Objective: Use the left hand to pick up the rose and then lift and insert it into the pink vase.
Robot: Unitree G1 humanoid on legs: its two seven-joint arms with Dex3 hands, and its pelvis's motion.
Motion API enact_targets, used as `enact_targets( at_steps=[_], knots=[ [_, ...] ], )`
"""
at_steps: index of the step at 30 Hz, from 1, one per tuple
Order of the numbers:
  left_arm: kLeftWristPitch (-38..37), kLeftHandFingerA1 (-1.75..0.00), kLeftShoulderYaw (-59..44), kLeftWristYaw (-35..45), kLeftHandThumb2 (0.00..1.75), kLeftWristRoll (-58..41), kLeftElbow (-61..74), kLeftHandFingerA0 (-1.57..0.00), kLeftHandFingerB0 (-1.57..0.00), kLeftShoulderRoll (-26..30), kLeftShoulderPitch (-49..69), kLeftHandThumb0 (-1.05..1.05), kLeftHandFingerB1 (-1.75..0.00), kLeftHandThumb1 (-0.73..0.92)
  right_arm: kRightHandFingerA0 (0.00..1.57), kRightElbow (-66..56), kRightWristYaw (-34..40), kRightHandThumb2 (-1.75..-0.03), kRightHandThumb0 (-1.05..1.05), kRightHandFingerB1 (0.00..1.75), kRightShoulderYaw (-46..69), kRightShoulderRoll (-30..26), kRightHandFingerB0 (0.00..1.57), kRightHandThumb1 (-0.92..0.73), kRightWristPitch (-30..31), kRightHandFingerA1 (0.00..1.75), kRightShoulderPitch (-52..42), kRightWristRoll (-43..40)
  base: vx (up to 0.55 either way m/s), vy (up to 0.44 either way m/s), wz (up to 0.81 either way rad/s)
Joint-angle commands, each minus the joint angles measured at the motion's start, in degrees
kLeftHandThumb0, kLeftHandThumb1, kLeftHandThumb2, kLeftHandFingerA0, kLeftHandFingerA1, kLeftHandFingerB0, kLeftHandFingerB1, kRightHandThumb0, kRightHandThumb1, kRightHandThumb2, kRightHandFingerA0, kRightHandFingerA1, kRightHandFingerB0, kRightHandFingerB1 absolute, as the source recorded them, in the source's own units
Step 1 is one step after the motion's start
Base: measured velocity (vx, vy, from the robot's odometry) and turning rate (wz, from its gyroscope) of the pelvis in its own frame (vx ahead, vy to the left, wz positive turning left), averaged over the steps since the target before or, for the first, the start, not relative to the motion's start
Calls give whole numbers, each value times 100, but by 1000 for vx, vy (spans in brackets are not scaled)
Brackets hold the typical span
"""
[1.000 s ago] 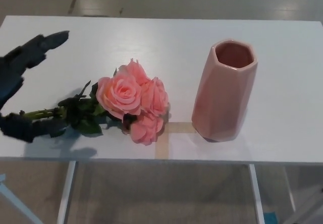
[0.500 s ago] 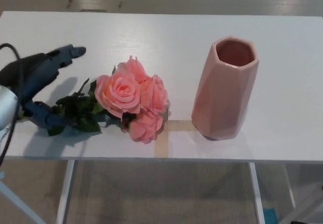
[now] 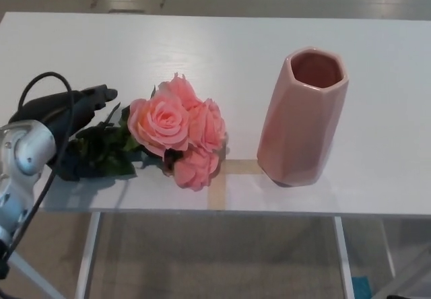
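A bunch of pink roses (image 3: 176, 130) lies on the white table (image 3: 222, 50), blooms toward the middle, with green leaves and stems (image 3: 104, 147) pointing left. The pink faceted vase (image 3: 303, 117) stands upright to the right of the blooms, its mouth open and nothing in it. My left hand (image 3: 71, 120) is at the stem end, fingers (image 3: 94, 98) above the leaves and thumb (image 3: 67, 170) below them. The stems lie between these, still resting on the table; the hand looks open. The stem ends are hidden by the hand. My right hand does not show.
A strip of tan tape (image 3: 219, 184) marks the table's front edge between the roses and the vase. A black cable (image 3: 37, 83) loops over my left wrist (image 3: 23, 151). The table's near edge runs just below the flowers.
My left hand has moved right and down, from the table's left edge onto the stem end, and its fingers now straddle the leaves. The roses and vase have stayed put.
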State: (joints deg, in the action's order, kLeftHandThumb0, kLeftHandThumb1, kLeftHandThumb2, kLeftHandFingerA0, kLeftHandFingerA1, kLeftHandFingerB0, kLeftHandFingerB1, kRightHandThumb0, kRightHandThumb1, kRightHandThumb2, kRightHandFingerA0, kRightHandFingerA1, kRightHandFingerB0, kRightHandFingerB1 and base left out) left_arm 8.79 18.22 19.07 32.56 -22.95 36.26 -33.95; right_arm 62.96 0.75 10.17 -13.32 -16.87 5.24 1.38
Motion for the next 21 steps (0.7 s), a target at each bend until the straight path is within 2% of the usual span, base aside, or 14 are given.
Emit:
enact_targets(
  at_steps=[1, 21],
  knots=[
    [172, -12, 78, -182, 71, 233, -251, 0, 0, -184, -195, -49, -20, 34, 59, -11, -31, -59, -25, 46, 2, -42, 53, -64, -22, 50, -30, -50, 0, 0, 0],
    [103, -14, 284, -296, 72, 381, -613, 0, 0, -573, -413, -50, -22, 34, 59, -51, -23, -59, -24, 46, 14, -35, 53, -63, -6, 50, -45, -67, 0, 0, 0]
  ],
)
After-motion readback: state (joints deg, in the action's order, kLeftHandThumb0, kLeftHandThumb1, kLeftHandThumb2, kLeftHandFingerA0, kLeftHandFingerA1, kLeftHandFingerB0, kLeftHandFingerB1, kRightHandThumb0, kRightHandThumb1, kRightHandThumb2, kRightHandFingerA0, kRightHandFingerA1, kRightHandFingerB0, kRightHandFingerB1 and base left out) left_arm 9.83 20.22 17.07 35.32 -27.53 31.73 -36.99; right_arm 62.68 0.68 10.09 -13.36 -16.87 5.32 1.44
